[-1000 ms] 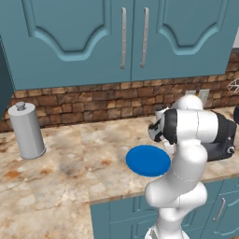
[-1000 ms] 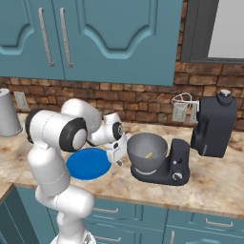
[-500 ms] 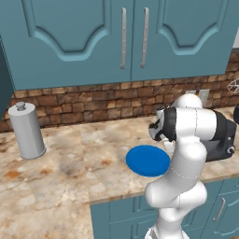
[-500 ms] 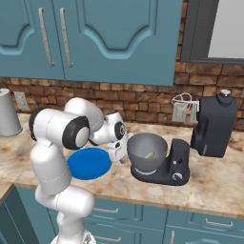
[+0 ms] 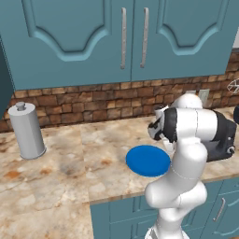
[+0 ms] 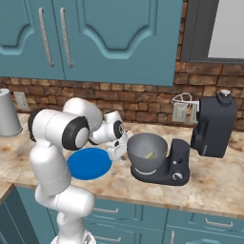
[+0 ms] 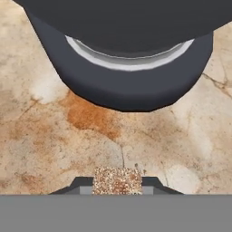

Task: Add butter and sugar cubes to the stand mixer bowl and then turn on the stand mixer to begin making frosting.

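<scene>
My gripper (image 7: 118,185) is shut on a brown speckled sugar cube (image 7: 118,177), which sits between the two dark fingertips (image 7: 84,184). Just ahead of it in the hand view rise the stand mixer's dark base (image 7: 127,90) and the pale ring of the bowl's foot (image 7: 129,61). In the right base view the gripper (image 6: 117,151) hangs low over the counter, just left of the grey stand mixer bowl (image 6: 147,151). A thin yellowish butter stick (image 6: 149,155) lies inside the bowl. The black stand mixer (image 6: 212,126) has its head tilted back and a white-ringed knob (image 6: 177,176) on its base.
A flat blue plate (image 6: 89,163) (image 5: 148,160) lies on the marble counter beside the arm, left of the mixer. A tall grey canister (image 5: 27,130) stands at the far left by the brick wall. Teal cabinets hang above.
The arm has edged slightly toward the mixer, still low over the counter. The sugar cube stays in the gripper.
</scene>
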{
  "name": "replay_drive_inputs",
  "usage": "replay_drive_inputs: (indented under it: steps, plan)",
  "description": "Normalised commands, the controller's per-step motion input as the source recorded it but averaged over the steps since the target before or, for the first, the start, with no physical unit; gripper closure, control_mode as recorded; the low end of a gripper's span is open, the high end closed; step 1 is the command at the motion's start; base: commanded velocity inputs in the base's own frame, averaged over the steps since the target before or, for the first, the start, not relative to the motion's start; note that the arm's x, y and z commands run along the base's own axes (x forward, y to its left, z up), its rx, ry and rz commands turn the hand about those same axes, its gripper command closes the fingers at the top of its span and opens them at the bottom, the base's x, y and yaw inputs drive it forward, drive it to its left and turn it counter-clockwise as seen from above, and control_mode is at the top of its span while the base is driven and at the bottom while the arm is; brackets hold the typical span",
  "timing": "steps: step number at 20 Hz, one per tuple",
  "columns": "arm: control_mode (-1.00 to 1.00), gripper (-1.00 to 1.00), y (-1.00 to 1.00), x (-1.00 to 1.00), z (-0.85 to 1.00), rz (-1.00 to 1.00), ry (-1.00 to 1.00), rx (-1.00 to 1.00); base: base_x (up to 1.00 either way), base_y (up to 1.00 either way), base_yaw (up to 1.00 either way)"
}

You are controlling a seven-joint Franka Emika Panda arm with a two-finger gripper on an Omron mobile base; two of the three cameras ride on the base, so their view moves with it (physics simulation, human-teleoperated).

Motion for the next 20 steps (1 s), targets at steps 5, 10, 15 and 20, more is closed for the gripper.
replay_drive_inputs:
  steps: [5,10,15,20]
  plan:
    - [-1.00,1.00,0.36,-0.29,0.20,0.00,-0.11,-0.06,0.00,0.00,0.00]
    - [-1.00,1.00,0.27,-0.37,0.46,0.00,-0.12,-0.08,0.00,0.00,0.00]
    - [-1.00,1.00,0.13,-0.55,0.13,-0.01,-0.01,-0.05,0.00,0.00,0.00]
    - [-1.00,1.00,0.02,-0.53,0.39,-0.03,-0.02,-0.03,0.00,0.00,0.00]
